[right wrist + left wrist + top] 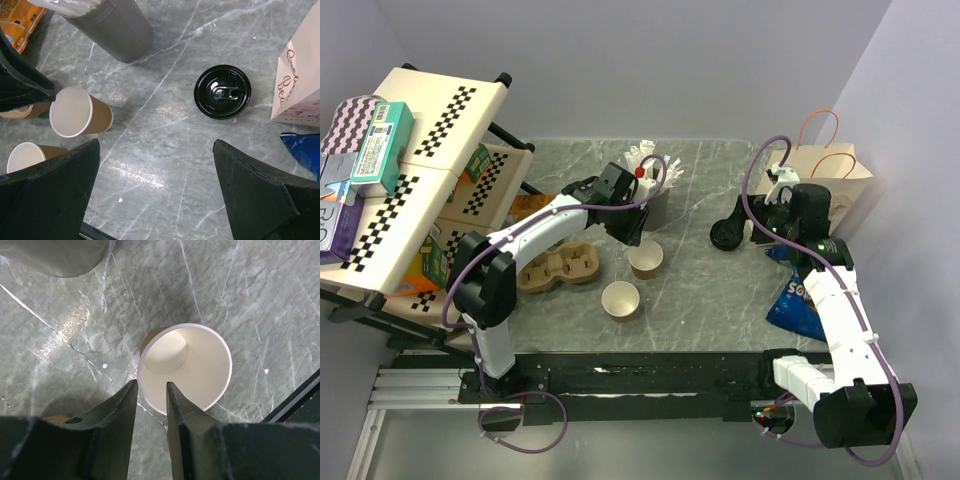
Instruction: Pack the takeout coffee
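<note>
Two open brown paper coffee cups stand on the marble table, one [645, 259] further back, the other [621, 300] nearer the front. My left gripper [632, 232] hovers at the back cup [185, 367]. In the left wrist view its fingers [151, 386] are narrowly apart, one over the cup's white inside, one outside the near rim, gripping nothing. A black lid [727, 235] lies flat to the right. My right gripper [155, 145] is wide open and empty, short of the lid [222, 91]. Both cups [75, 112] [27, 155] appear at left in the right wrist view.
A grey cup of white sticks [650, 195] stands just behind the left gripper. The brown cup carrier [560, 268] lies left of the cups. A paper bag [830, 170] stands at back right, a blue snack bag [800, 300] in front of it. A snack rack [410, 190] fills the left.
</note>
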Action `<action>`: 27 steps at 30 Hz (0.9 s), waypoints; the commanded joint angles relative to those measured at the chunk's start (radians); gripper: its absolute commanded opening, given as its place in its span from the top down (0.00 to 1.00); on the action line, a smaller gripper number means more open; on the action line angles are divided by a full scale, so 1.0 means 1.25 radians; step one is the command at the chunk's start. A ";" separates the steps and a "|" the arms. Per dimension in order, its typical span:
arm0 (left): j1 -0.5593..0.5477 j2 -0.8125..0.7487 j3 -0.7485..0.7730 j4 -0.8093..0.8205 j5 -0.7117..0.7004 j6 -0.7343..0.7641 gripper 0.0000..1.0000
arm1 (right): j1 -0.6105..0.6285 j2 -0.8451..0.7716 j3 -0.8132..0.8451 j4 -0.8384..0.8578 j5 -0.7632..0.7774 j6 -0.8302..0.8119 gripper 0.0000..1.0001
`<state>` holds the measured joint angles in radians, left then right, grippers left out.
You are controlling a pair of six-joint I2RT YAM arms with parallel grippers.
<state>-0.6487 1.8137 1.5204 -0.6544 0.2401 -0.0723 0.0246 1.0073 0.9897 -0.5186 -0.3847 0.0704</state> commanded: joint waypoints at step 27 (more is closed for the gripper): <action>0.000 0.020 -0.022 0.015 -0.002 0.006 0.94 | -0.037 -0.027 -0.032 0.030 -0.020 0.028 0.00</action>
<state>-0.6487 1.8507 1.4971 -0.6487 0.2390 -0.0669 -0.0048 1.0004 0.9539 -0.5159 -0.4000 0.0898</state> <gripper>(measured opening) 0.094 0.997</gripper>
